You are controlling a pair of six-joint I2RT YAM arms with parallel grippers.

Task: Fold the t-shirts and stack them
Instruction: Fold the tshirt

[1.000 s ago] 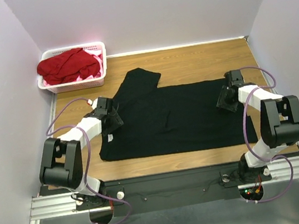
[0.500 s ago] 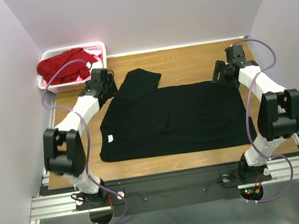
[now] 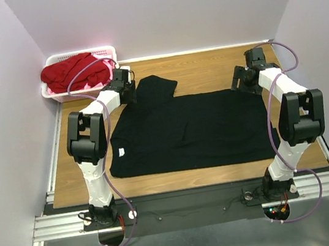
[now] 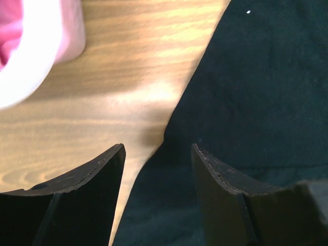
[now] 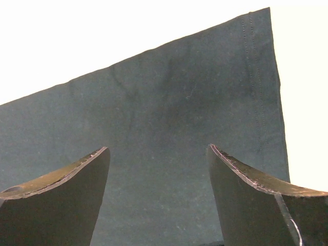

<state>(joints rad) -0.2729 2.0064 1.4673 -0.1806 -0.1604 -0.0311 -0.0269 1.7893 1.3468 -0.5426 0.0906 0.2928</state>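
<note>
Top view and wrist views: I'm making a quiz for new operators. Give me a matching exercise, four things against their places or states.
1 black shirt
2 red shirt
3 left gripper
4 right gripper

A in basket
B open, over hem corner
C spread flat on table
D open, over shirt edge near basket

Pairs: 1-C, 2-A, 3-D, 4-B

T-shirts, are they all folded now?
Not yet. Done: the black t-shirt lies spread flat. In hand: the left gripper and right gripper, both open, hover at its far edge. Left: folding it, plus the red shirt and pink shirt heaped in the basket.
</note>
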